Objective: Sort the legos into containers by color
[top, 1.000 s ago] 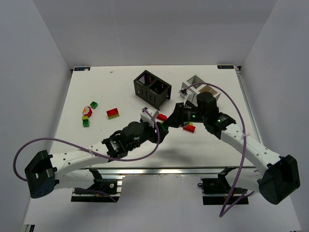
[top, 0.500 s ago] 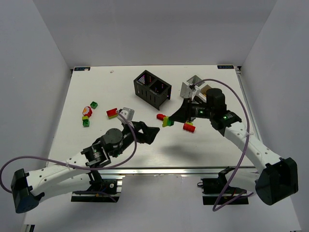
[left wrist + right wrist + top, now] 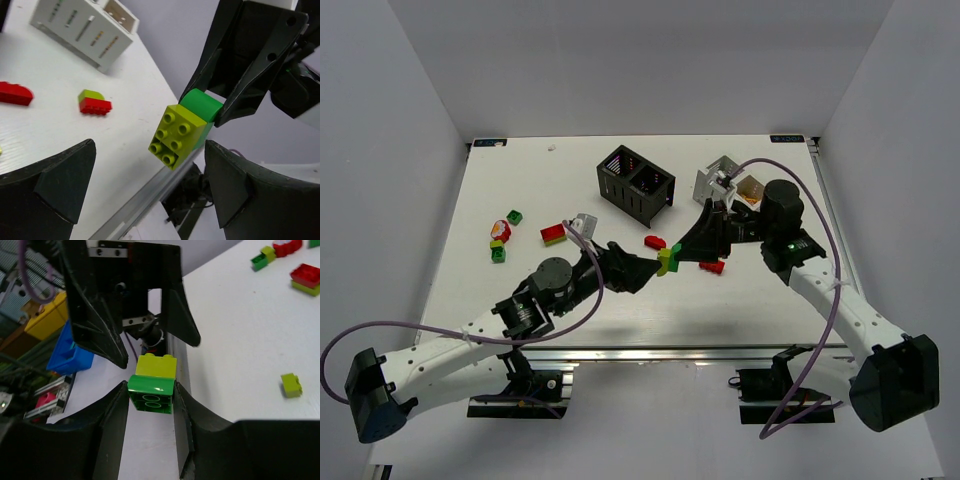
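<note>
Your right hand (image 3: 678,254) is clamped on the green half of a two-colour lego stack (image 3: 182,129) held clear of the bench (image 3: 750,300), its yellow half pointing at your left hand (image 3: 642,270), which is just beside it with fingers apart.

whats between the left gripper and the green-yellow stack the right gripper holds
Nothing. In the left wrist view the stack, shut in the right gripper, hangs just ahead of the open left gripper, only air between.

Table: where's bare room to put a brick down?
Free: far-left corner, between black bin and lone green brick; far strip behind white bin. Crowded: centre, around left claw, right claw, red brick.
</note>
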